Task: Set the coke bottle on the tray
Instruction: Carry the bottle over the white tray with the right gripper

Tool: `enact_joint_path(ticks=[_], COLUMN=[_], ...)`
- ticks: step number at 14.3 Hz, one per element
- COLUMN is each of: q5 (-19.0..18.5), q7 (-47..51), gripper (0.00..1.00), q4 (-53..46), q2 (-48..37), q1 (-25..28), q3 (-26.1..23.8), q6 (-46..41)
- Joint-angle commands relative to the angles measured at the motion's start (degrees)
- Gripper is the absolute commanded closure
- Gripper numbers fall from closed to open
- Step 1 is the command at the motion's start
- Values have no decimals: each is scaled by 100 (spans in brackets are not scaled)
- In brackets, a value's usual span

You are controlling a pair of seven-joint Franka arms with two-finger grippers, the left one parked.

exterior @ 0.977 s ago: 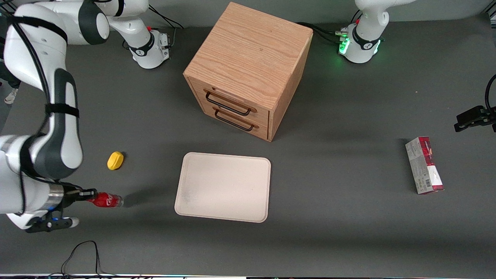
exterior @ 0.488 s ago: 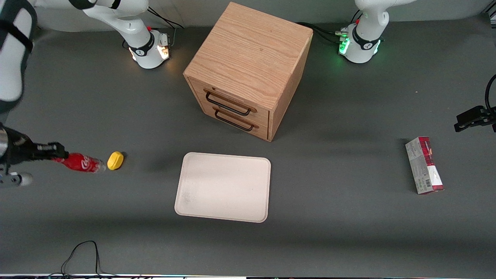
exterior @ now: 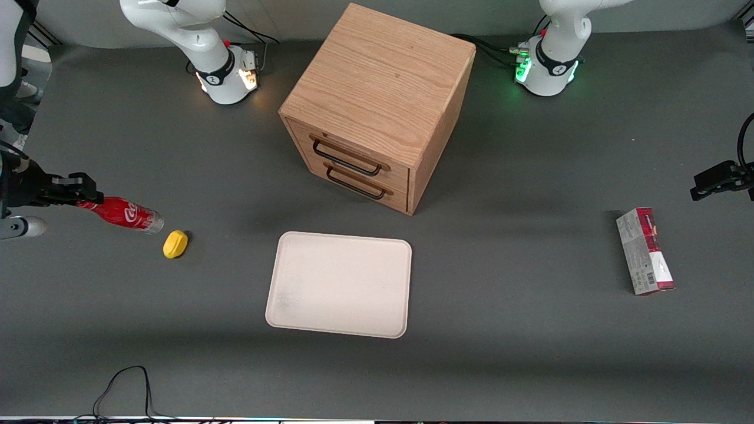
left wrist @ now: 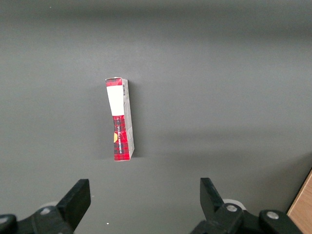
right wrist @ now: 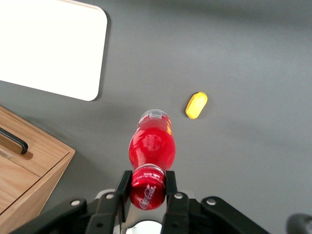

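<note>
My right gripper is shut on the cap end of the coke bottle, a small red bottle with white script and a clear base. It holds the bottle in the air at the working arm's end of the table, with the base pointing toward the tray. In the right wrist view the black fingers clamp the red cap of the bottle. The cream-white tray lies flat in front of the wooden cabinet, nearer the front camera, with nothing on it. It also shows in the right wrist view.
A yellow lemon-shaped object lies on the table just below the bottle's base, also in the right wrist view. The wooden drawer cabinet stands mid-table. A red-and-grey carton lies toward the parked arm's end.
My gripper has lifted the coke bottle off the table and carried it away from the front camera, past the yellow object. The arm has swung mostly out of view.
</note>
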State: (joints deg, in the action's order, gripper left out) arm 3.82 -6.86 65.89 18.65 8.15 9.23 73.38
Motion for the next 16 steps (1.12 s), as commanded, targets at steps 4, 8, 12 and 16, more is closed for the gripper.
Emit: enact_joint_path(ticks=[4, 8, 12, 16], q5=[57, 486, 568, 559], q7=[1246, 2056, 2514, 2497], gripper=[100, 100, 100, 100], q4=[627, 566, 249, -968], q2=[67, 585, 1157, 2218], q1=[933, 1392, 1620, 1585], q3=[18, 18, -44, -44], q6=[702, 1502, 2029, 2514])
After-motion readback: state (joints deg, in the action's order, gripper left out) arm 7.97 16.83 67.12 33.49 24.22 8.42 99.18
